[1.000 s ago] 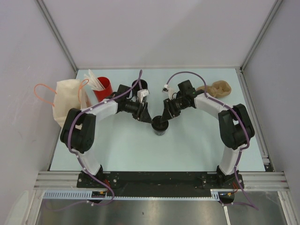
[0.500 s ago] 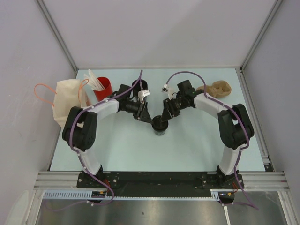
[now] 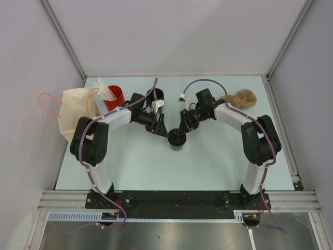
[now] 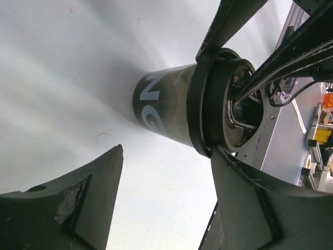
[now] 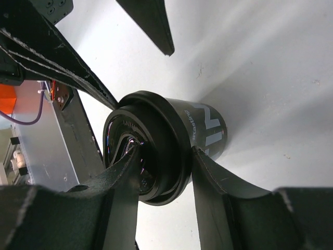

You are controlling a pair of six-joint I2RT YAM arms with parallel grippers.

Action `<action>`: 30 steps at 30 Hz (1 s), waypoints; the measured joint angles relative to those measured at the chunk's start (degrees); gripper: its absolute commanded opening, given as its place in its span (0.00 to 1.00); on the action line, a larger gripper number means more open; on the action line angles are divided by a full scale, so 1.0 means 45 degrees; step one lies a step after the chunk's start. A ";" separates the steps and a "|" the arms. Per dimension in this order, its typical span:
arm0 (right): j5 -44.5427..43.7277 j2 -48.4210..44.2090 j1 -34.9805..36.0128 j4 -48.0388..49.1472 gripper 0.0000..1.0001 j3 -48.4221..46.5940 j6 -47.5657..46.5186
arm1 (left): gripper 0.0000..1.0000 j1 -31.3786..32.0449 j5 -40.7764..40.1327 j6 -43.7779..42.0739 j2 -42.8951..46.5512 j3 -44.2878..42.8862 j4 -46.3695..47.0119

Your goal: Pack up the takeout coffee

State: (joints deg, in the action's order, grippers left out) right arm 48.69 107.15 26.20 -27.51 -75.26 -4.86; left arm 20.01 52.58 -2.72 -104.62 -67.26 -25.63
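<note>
A red cup (image 3: 116, 99) is seen at the far left of the table (image 3: 223, 161), and white sticks (image 3: 105, 89) are stood in it. Just left of it a beige bag (image 3: 74, 113) with orange handles is slumped at the table's left edge; what is in it cannot be made out. A brown crumpled piece (image 3: 240, 98) is seen at the far right.

The takeout coffee (image 3: 177, 140) is stood upright near the middle of the table. It is capped by a black lid (image 5: 156, 156), so its contents are hidden.

The right gripper (image 5: 165, 151) is closed on the cup's top edge. One of its fingers (image 5: 122, 208) is laid over the lid's sunken top, and the other is pressed against the outer wall just below the rim.

The left gripper (image 4: 167, 151) is spread wide and nothing is gripped by it. The cup is found just beyond its fingertips. One fingertip (image 4: 223, 166) is placed just beside the lid's rim, but whether it is touching cannot be told.
</note>
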 measured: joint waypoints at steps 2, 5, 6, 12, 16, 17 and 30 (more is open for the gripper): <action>0.0024 0.0015 0.0053 0.0024 0.26 0.0000 -0.0015 | 0.75 -0.0131 -0.0015 -0.0126 -0.0019 -0.0151 -0.0209; 0.0068 0.0049 0.0194 0.0102 0.26 -0.0015 -0.0019 | 0.74 -0.0306 0.0083 -0.0189 -0.0117 -0.0670 -0.0321; 0.0063 0.0058 0.0272 0.0131 0.26 -0.0024 -0.0024 | 0.74 -0.0340 0.0155 -0.0185 -0.0146 -0.0860 -0.0325; 0.0063 0.0073 0.0549 0.0248 0.26 -0.0034 -0.0063 | 0.67 -0.0423 0.0952 -0.0068 -0.0452 -0.1336 -0.0019; 0.0058 0.0073 0.0568 0.0277 0.26 -0.0034 -0.0063 | 0.62 -0.0418 0.1171 -0.0102 -0.0850 -0.1341 -0.0097; 0.0058 0.0073 0.0568 0.0277 0.26 -0.0034 -0.0063 | 0.61 -0.0418 0.1180 -0.0170 -0.0918 -0.1331 -0.0146; 0.0053 0.0073 0.0573 0.0287 0.26 -0.0034 -0.0068 | 0.48 -0.0476 0.1768 -0.0593 -0.0952 -0.1044 -0.0369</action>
State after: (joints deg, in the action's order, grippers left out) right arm 48.93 107.48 28.77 -26.22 -75.42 -5.17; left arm 17.87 60.53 -5.39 -108.90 -71.96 -27.29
